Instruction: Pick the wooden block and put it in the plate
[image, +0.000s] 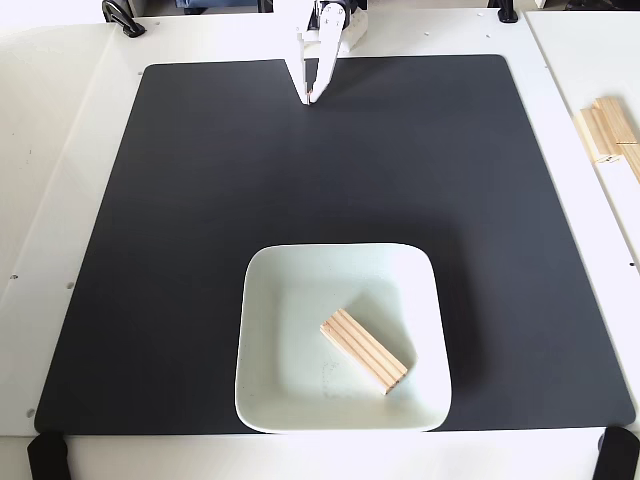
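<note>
Fixed view, looking down on the table: gripper (311, 97) up at the far edge of the mat, white plastic fingers pinched together to a point, holding nothing, tip just over the mat. Well apart from the plate. Wooden block (364, 350) lying flat inside the plate (270, 400), angled diagonally, right of centre toward the near right corner. Light tan, rectangular, lengthwise grooves along the top. Plate white, glossy, square with rounded corners and a shallow raised rim, sitting near the front of a matte black mat (150, 250). Pale wooden slats (608, 130) off to the right on the white table (60, 150). No readable writing anywhere.
</note>
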